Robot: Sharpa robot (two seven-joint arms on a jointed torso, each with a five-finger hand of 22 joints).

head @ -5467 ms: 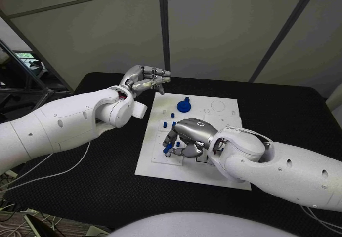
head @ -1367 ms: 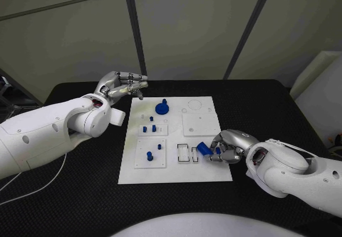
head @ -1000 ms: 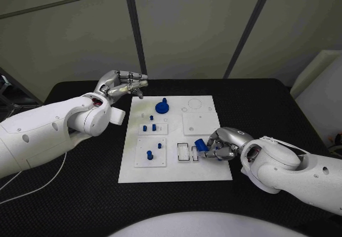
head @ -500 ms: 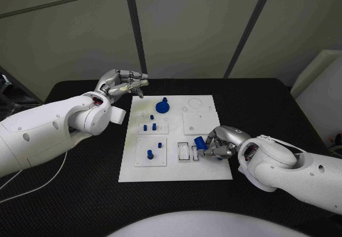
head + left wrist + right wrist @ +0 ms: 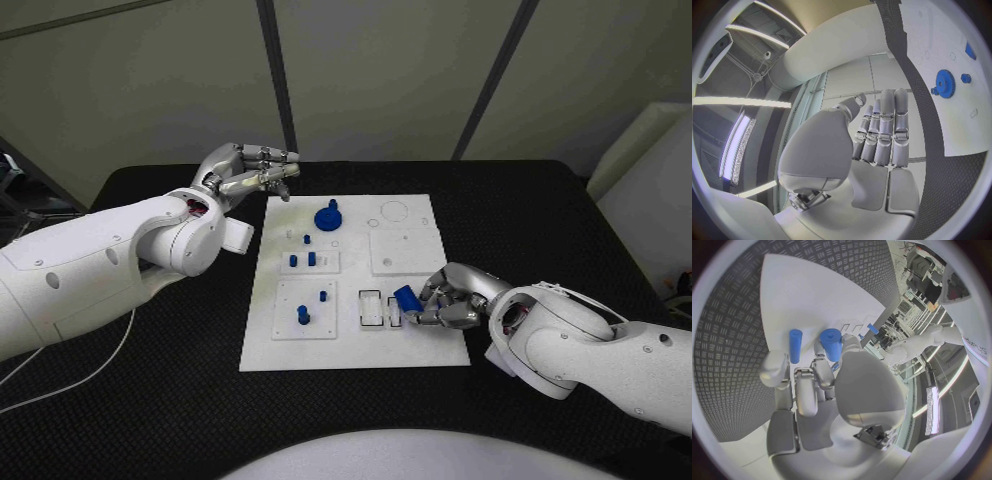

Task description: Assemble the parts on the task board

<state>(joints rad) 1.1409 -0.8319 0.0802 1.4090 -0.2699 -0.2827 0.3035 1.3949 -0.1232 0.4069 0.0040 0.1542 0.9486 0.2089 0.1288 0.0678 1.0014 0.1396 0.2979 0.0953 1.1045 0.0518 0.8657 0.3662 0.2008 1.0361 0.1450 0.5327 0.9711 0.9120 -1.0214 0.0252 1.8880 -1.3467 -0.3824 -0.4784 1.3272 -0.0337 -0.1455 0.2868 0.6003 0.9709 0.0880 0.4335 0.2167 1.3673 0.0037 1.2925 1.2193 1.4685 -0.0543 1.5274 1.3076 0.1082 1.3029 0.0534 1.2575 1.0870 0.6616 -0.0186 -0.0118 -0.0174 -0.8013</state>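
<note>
The silver many-fingered right hand (image 5: 450,298) is covering part of the right edge of the white rectangular task board (image 5: 418,350), and its fingers are hiding part of the small blue cylindrical part (image 5: 407,297). In the left wrist view, the circle's rim is cutting off the blue toothed gear-shaped piece's (image 5: 945,83) surroundings.
</note>
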